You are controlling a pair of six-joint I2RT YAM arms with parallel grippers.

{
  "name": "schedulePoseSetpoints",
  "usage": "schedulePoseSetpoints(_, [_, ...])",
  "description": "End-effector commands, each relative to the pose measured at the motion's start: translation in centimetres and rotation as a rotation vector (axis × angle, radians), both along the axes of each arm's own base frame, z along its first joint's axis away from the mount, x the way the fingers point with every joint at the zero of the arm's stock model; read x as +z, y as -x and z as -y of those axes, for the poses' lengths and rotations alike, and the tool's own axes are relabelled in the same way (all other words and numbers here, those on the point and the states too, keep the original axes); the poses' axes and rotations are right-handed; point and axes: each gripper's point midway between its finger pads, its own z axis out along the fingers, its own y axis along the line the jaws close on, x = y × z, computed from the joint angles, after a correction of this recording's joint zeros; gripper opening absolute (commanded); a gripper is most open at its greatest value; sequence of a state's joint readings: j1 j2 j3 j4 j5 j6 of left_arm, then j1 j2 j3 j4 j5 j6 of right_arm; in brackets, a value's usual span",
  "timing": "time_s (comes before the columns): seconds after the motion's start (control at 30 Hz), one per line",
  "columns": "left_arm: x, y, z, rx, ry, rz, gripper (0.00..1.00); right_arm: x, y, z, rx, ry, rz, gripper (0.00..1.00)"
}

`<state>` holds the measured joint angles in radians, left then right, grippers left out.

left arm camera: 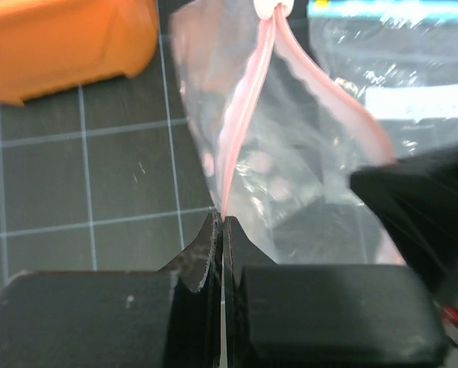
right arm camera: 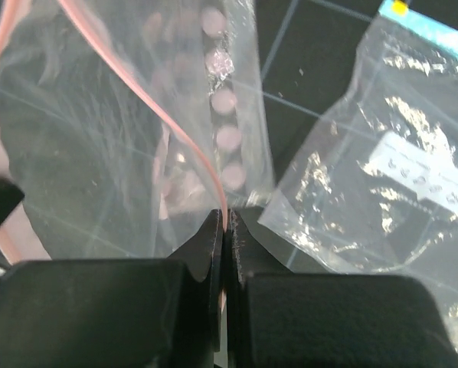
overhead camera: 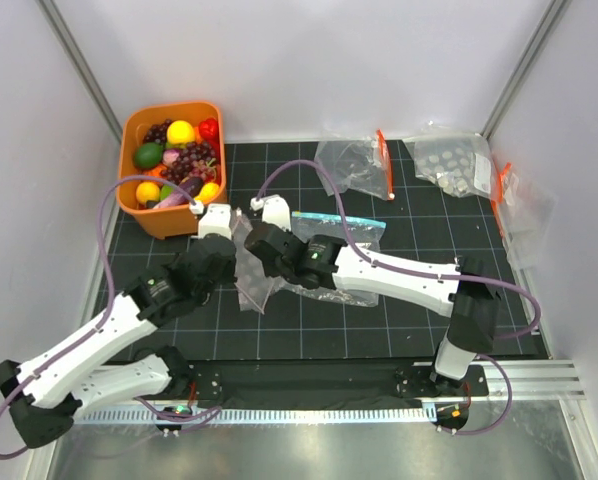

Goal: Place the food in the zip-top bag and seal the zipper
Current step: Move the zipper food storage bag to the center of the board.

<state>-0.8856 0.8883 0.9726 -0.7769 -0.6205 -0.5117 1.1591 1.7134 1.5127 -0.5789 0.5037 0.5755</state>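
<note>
The zip-top bag hangs crinkled and clear between my two grippers at the middle of the mat. Its pink zipper runs up from my left gripper, which is shut on the strip. My right gripper is shut on the other lip of the zipper, and the mouth gapes between the two strips. From above, the left gripper and right gripper sit close together. The food, glossy toy fruits, lies in the orange tub at the back left. Nothing shows inside the bag.
A clear bag with a blue strip and white label lies just right of the grippers. At the back, another clear bag with an orange strip, a dotted bag and one more bag lie by the right wall.
</note>
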Motion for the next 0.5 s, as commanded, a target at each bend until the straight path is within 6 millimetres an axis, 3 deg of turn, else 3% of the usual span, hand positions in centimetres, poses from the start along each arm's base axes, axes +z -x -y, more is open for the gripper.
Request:
schedulePoseSetpoints(0.0, [-1.2, -0.9, 1.9, -0.030, 0.101, -0.054, 0.00, 1.3, -1.1, 0.5, -0.093, -0.055, 0.064, 0.01])
schedulePoseSetpoints(0.13, [-4.2, -1.1, 3.8, -0.071, 0.175, -0.127, 0.00, -0.4, -2.0, 2.8, -0.138, 0.012, 0.057, 0.01])
schedulePoseSetpoints(0.27, [-4.7, -1.6, 6.9, -0.141, 0.272, -0.151, 0.00, -1.6, -2.9, 6.6, -0.192, 0.065, 0.038, 0.01])
schedulePoseSetpoints(0.37, [-4.8, -1.8, 9.8, -0.206, 0.345, -0.198, 0.00, -1.4, -3.4, 10.5, -0.252, 0.105, 0.033, 0.01])
schedulePoseSetpoints(0.4, [-5.8, -2.0, 10.8, -0.220, 0.349, -0.235, 0.00, -1.7, -3.4, 11.7, -0.267, 0.120, 0.025, 0.01])
schedulePoseSetpoints(0.47, [-5.3, -2.4, 13.3, -0.266, 0.432, -0.248, 0.00, -0.4, -3.6, 14.7, -0.307, 0.126, 0.038, 0.01])
